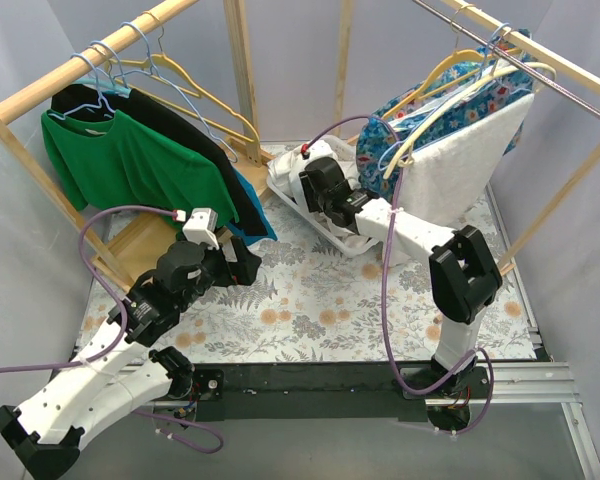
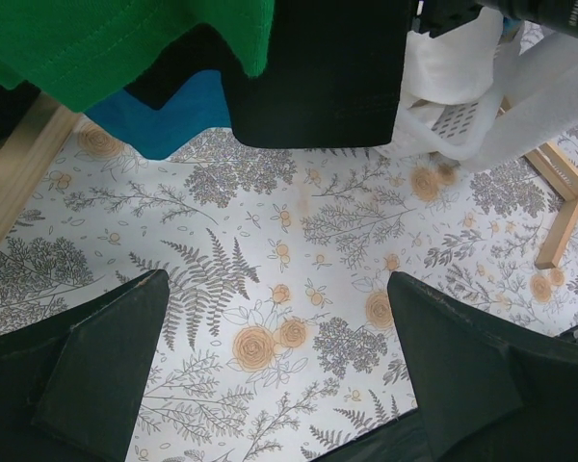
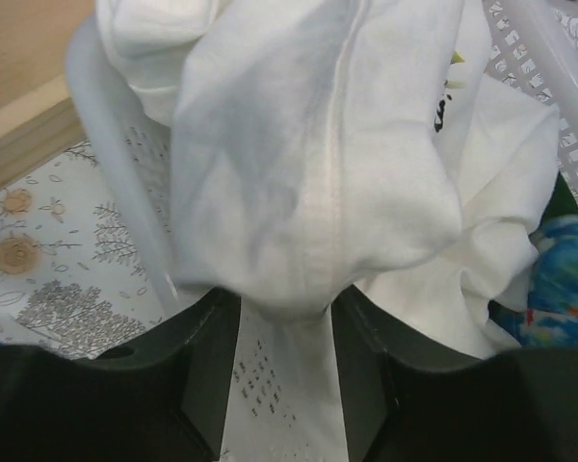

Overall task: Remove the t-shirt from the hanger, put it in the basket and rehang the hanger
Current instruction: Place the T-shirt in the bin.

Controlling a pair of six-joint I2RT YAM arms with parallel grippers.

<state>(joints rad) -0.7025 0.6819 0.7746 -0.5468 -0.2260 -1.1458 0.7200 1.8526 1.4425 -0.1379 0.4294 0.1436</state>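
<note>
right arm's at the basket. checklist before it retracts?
1. White t-shirt off its hanger: ok, it is bunched at the basket.
2. Right end effector free of fabric: not ok. The jaws are partly apart and a fold sits between them.
3. Shirt fully inside the basket: ok, the near rim is clear.
4. Left end effector open and empty: ok.
5. Left end effector clear of the green shirt: ok, the hems hang ahead of it, untouched.
</note>
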